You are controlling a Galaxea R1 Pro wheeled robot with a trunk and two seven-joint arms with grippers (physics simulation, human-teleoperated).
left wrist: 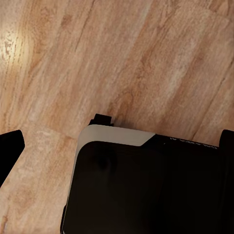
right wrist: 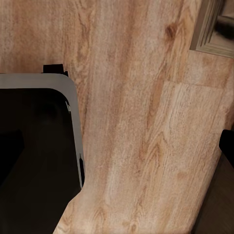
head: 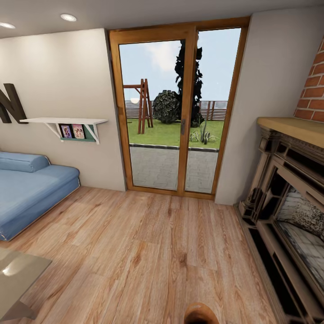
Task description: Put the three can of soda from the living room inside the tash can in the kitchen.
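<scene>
Warm orange-brown planks run under you across the living room, and none of the soda cans or the bucket can be made out from here, so there is nothing to place against your fingers.

At the far left of the head view the blue sofa is cut off by the frame, and below it a corner of the glass-topped low table pokes in — its surface bare where it shows. Above the sofa a white wall shelf holds two small framed pictures, too small to read. Straight ahead stand the wood-framed glass doors, closed, with lawn and a dark shrub beyond. To the right sits the fireplace with red brick above its mantel.

A rounded brown shape at the bottom edge is cropped; you cannot tell what it is.

Both wrist views look down at floorboards and the robot's dark base — only dark slivers of fingertip show at the edges, so whether either gripper is clenched or released cannot be told.
</scene>
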